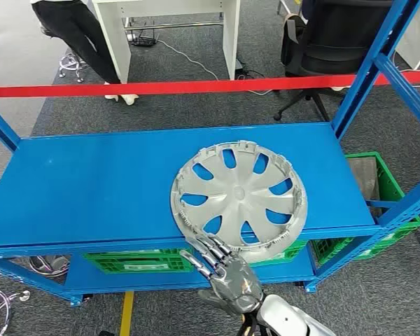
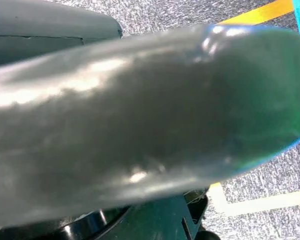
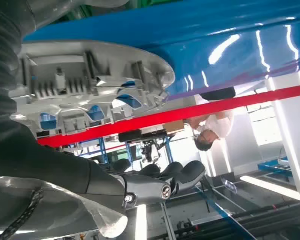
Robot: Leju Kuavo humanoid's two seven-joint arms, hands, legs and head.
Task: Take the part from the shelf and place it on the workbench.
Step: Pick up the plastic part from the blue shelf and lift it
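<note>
Head view: right hand (image 1: 230,269) at near rim of silver hubcap (image 1: 239,200) on blue shelf (image 1: 92,185), fingers spread, grip unclear; left hand state cannot tell.

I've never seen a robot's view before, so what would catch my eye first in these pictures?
First, the big silver wheel cover lying flat on the bright blue shelf, its near edge jutting past the shelf's front. Next, the robot's shiny right hand, fingers spread and reaching to that near edge. Behind the shelf a red tape barrier runs straight across.
</note>
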